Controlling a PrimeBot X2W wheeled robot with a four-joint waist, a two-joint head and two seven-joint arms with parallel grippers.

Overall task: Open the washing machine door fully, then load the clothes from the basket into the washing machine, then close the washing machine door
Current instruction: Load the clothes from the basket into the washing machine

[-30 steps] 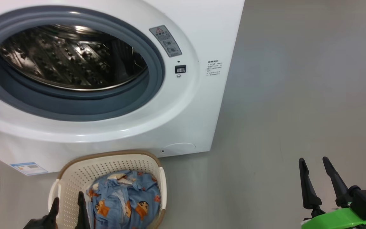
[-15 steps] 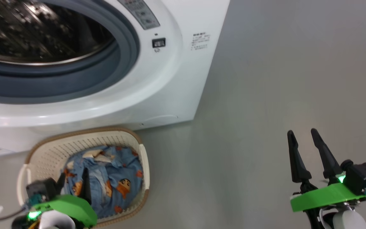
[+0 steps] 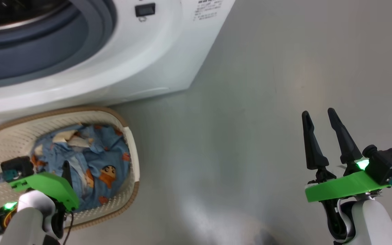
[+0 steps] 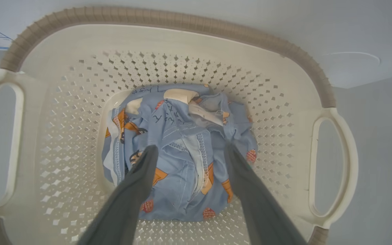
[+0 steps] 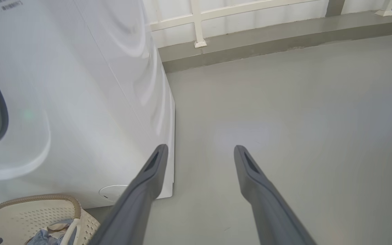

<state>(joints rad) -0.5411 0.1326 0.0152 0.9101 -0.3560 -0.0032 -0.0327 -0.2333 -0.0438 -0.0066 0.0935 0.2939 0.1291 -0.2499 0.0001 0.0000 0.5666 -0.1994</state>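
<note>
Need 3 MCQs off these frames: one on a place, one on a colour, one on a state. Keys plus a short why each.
1. Where do the clothes lie?
A) in the drum
B) in the basket
C) on the floor

2. What colour is the basket's rim?
A) brown
B) green
C) black

3. How is the left end effector?
A) shut on the clothes
B) open, over the clothes
C) shut, empty

Key:
1 B: the blue printed fabric sits inside the perforated walls.
2 A: a brown woven-look band runs round the top edge.
3 B: the left wrist view shows its two fingers spread wide, with fabric showing between them.
</note>
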